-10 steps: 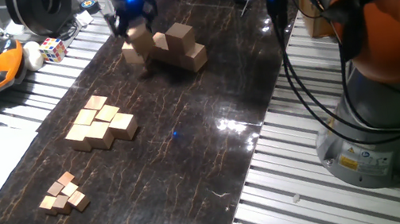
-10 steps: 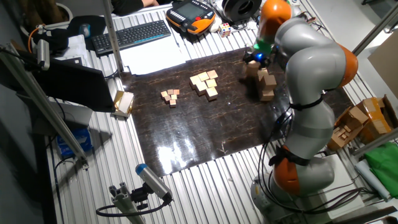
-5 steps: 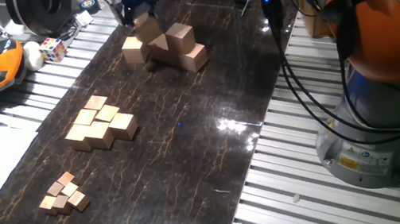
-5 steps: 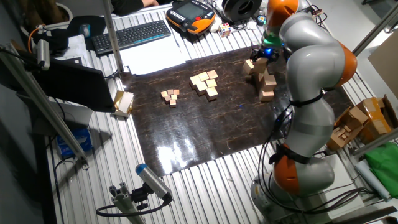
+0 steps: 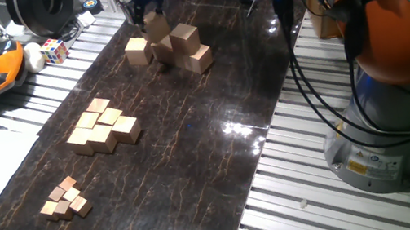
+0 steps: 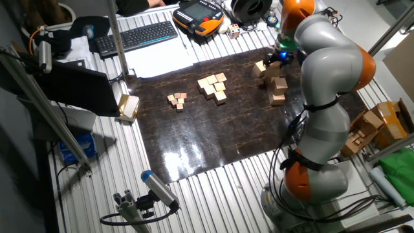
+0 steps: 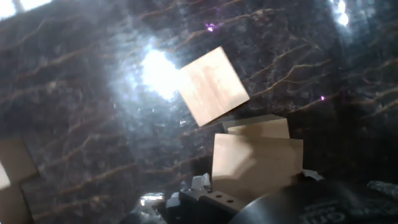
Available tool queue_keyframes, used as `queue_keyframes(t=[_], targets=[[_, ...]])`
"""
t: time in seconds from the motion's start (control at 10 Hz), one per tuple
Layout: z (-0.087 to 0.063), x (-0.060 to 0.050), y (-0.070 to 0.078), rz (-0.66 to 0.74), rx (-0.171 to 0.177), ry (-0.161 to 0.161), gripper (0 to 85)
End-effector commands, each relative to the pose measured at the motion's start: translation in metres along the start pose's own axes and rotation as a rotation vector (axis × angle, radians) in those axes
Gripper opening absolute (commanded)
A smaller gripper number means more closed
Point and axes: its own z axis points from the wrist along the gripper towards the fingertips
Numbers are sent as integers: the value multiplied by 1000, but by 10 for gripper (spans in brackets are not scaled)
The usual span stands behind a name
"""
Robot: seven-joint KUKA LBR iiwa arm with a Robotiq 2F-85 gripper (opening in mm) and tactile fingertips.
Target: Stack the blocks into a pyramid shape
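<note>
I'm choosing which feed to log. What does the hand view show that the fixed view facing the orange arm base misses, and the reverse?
Only the hand view shows the held block from directly above, with a lone block on the dark table below it. Only that fixed view shows the medium cubes, tiny cubes and the arm base. Both show the gripper carrying a large block.
</note>
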Motion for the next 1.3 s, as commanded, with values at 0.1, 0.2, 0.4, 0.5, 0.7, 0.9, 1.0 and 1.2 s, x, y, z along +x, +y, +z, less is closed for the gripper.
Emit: queue_keyframes(t=[0.1,0.2,0.4,0.5,0.7,0.9,1.0,1.2], targets=[[3,1,-6,-106,-2,-4,617],[8,2,-11,-111,-9,-12,610],[16,6,-14,-106,-16,-28,610],[20,8,-16,-106,-16,-32,610],[22,10,-17,-105,-25,-38,610],[22,12,-18,-103,-27,-39,613],[21,14,-19,-102,-27,-36,613],[21,15,-18,-97,-25,-35,610]])
